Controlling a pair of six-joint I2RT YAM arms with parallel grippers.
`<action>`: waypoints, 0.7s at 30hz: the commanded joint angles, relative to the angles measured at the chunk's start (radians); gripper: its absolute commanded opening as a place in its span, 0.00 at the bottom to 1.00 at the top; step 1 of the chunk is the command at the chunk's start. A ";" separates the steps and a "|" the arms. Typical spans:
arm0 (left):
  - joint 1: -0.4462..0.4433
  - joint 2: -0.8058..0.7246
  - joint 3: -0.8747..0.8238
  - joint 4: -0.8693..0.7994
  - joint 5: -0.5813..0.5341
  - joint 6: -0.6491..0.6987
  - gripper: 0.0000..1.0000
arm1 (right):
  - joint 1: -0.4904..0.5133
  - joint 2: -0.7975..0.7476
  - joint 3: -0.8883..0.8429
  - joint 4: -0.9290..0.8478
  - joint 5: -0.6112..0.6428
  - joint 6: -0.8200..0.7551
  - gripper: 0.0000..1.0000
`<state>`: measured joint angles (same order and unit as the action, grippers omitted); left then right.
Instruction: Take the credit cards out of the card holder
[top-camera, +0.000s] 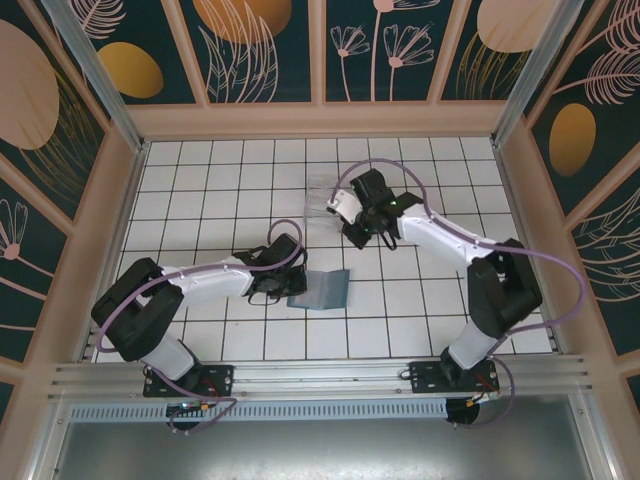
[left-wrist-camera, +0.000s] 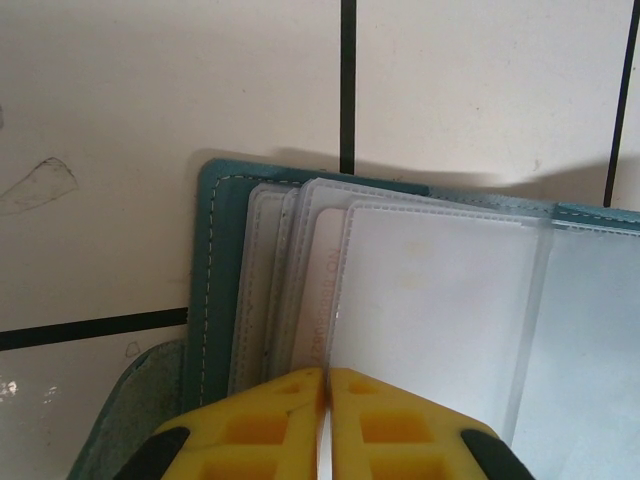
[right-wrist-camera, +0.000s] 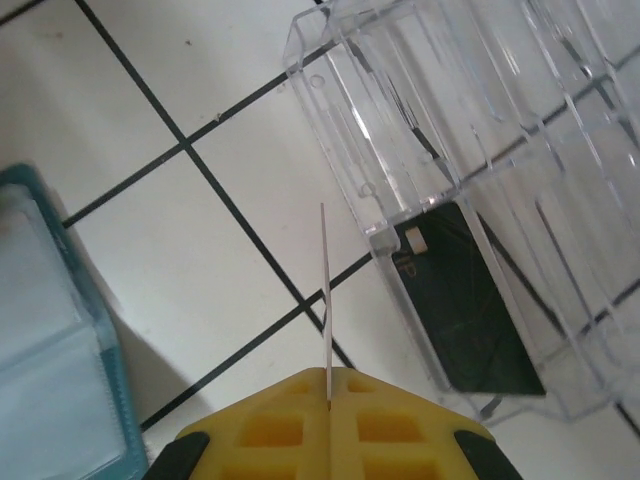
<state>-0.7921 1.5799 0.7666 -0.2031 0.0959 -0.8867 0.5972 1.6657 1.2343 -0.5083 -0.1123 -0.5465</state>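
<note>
Outward, edge-on card (right-wrist-camera: 326, 290) (right hand (right-wrist-camera: 330, 385))

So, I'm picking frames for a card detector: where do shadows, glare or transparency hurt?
Top external: even light, but the clear tray fades into the tiles. Left wrist: the card holder throws a shadow on the tile beyond it; its sleeves look milky. Right wrist: reflections streak the tray, veiling the black card; the right hand holds a second card edge-on, a thin line.

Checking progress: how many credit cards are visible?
3: black card in the clear tray; thin card edge-on in the right gripper; pale card sleeved in the card holder. Others may be hidden.
</note>
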 joint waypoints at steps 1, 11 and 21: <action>0.004 0.012 -0.038 -0.071 -0.028 0.029 0.11 | 0.003 0.075 0.118 -0.116 -0.040 -0.228 0.00; 0.004 0.002 -0.049 -0.078 -0.029 0.027 0.11 | -0.014 0.276 0.408 -0.213 -0.137 -0.363 0.00; 0.005 -0.001 -0.055 -0.085 -0.031 0.022 0.11 | -0.014 0.448 0.599 -0.260 -0.148 -0.401 0.00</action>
<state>-0.7921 1.5707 0.7517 -0.1886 0.0959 -0.8783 0.5903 2.0857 1.7885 -0.7170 -0.2413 -0.9119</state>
